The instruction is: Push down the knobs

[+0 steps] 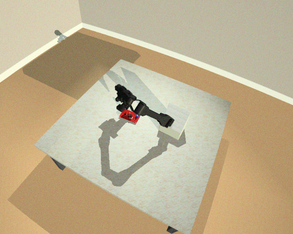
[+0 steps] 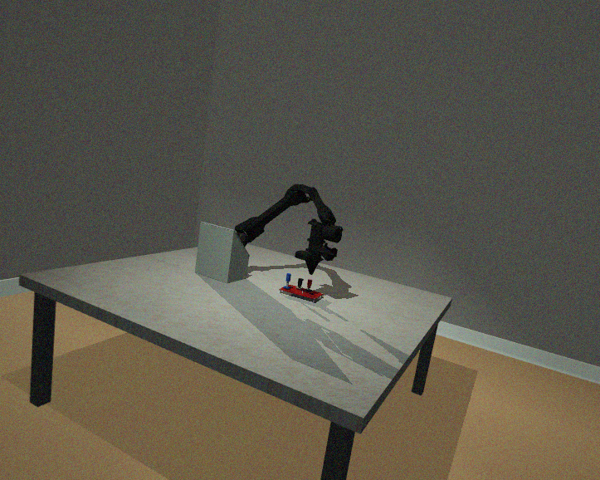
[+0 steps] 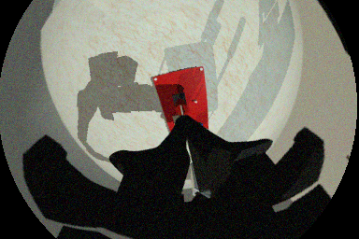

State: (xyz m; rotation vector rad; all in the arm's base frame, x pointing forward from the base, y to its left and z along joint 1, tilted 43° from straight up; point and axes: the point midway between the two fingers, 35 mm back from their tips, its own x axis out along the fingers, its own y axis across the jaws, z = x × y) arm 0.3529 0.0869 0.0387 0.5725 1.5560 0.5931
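Above the board: closed end effector [image 2: 311,271] over the red knob [image 2: 309,282].
Holding nothing, it points down at the red circuit board [image 2: 301,293] on the desk [image 2: 134,305].

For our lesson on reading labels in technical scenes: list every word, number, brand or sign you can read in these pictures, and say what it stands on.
No text can be read in any view.
Red circuit board: no readable marking; any print on it is too small and blurred to tell.
Pale grey wedge-shaped block at the arm's base: plain, no label.
Black gripper, shut on nothing: no marking visible.
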